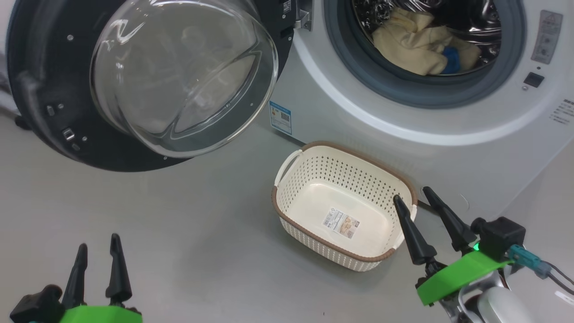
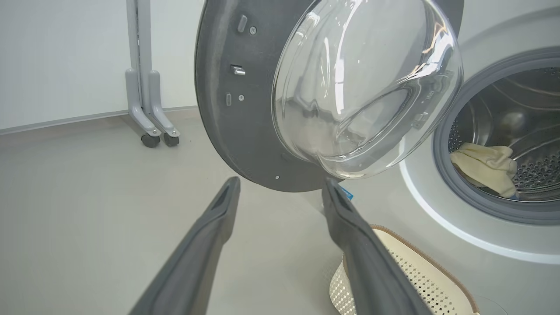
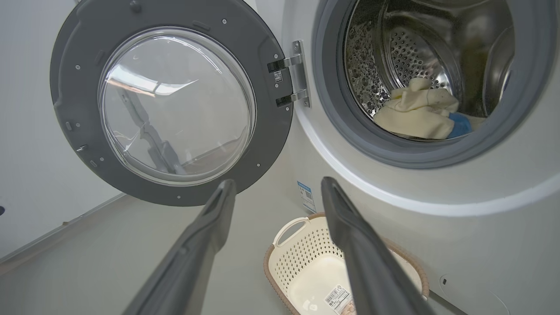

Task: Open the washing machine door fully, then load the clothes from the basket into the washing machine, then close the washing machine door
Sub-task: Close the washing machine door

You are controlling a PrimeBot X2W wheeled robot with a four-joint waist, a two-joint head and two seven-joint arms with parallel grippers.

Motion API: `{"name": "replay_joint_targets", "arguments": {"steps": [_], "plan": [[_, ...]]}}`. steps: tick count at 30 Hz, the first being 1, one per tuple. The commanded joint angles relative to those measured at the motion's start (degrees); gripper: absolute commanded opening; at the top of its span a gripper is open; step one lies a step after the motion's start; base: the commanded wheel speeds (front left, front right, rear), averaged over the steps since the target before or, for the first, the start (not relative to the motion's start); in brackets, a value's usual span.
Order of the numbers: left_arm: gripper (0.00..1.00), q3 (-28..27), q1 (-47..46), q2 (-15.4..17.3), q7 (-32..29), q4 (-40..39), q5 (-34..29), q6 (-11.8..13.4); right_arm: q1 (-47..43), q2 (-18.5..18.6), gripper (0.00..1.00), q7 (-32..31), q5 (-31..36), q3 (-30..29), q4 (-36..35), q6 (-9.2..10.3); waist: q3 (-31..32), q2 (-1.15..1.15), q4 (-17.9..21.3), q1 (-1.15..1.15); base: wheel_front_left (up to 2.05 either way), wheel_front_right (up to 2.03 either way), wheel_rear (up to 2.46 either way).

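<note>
1. Two pairs of fingers stand apart in the head view: left fingers (image 1: 117, 264) at lower left, right fingers (image 1: 412, 233) at lower right, crossing the rim of the basket (image 1: 287, 211). The washing machine door (image 1: 40, 89) hangs open at upper left; the clothes (image 1: 415, 45) lie inside the washing machine (image 1: 341, 121), upper right.
2. Left wrist view: fingers spread apart; door upper centre, clothes at right, basket lower right.
3. Right wrist view: fingers spread apart; door upper left, clothes upper right, basket bottom centre.

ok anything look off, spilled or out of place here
Nothing stands out: the clothes lie inside the washing machine, the basket sits upright and empty on the floor, and the door hangs wide open.
</note>
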State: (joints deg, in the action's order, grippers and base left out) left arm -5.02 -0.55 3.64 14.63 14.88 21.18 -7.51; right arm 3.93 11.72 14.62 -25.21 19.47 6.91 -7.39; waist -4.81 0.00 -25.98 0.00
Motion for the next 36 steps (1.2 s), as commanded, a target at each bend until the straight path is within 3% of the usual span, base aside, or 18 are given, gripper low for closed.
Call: {"name": "replay_joint_targets", "arguments": {"steps": [1, 12, 13, 14, 15, 16, 20, 25, 32, 36], "plan": [[1.0, -2.27, -0.87, 0.29, 0.37, -2.23, -0.5, 0.02, 2.19, 0.93, 1.0, 0.38, -0.38, 1.12, -1.4, -0.1, 0.13, 0.0, -0.54, 0.0, 0.0, 0.0, 0.0], [1.0, -2.32, -0.78, -0.25, 0.37, -3.43, 0.41, 0.02, 2.27, 1.01, 1.0, 0.38, -0.45, 1.37, -1.51, -0.1, -0.16, 0.0, -1.52, 0.0, 0.0, 0.0, 0.0], [0.84, -2.29, -1.08, -0.15, 0.37, -3.97, 0.89, 0.02, 2.28, 0.98, 1.0, 0.38, -0.44, 1.42, -1.54, -0.1, -0.35, 0.0, -1.47, 0.0, 0.0, 0.0, 0.0], [0.39, -2.61, -1.49, 0.07, 0.37, -4.7, 1.42, 0.02, 2.29, 0.95, 1.0, 0.38, -0.43, 1.46, -1.57, -0.1, -0.61, 0.0, -1.42, 0.0, 0.0, 0.0, 0.0], [0.16, -2.92, -1.95, 0.38, 0.37, -5.35, 2.18, 0.02, 2.32, 0.93, 1.0, 0.38, -0.42, 1.46, -1.58, -0.1, -0.91, 0.0, -1.36, 0.0, 0.0, 0.0, 0.0], [0.0, -3.07, -2.55, 1.01, 0.37, -6.09, 2.93, 0.02, 2.38, 0.91, 1.0, 0.38, -0.41, 1.42, -1.59, -0.1, -1.24, 0.0, -1.28, 0.0, 0.0, 0.0, 0.0], [0.0, -4.39, -5.0, 3.71, 0.37, -9.0, 5.7, 0.02, 2.58, 0.86, 1.0, 0.38, -0.32, 1.06, -1.66, -0.1, -2.28, 0.0, -1.07, 0.0, 0.0, 0.0, 0.0], [0.0, -6.66, -10.34, 11.25, 0.37, -13.39, 12.53, 0.02, 3.25, 1.11, 1.0, 0.38, 0.02, 0.47, -1.99, -0.1, -4.29, 0.0, -0.73, 0.0, 0.0, 0.0, 0.0], [0.0, -8.58, -21.12, 26.69, -1.36, -10.56, 32.04, 0.02, 4.72, 1.42, 1.0, 0.38, 0.72, -0.32, -2.29, -0.1, -7.56, 0.0, -0.51, 0.0, 0.0, 0.0, 0.0], [0.0, -8.39, -28.45, 33.31, -6.11, -4.05, 44.34, 0.02, 5.63, 1.54, 1.0, 0.38, 1.05, -0.36, -2.21, -0.1, -9.18, 0.0, -0.49, 0.0, 0.0, 0.0, 0.0]]}}
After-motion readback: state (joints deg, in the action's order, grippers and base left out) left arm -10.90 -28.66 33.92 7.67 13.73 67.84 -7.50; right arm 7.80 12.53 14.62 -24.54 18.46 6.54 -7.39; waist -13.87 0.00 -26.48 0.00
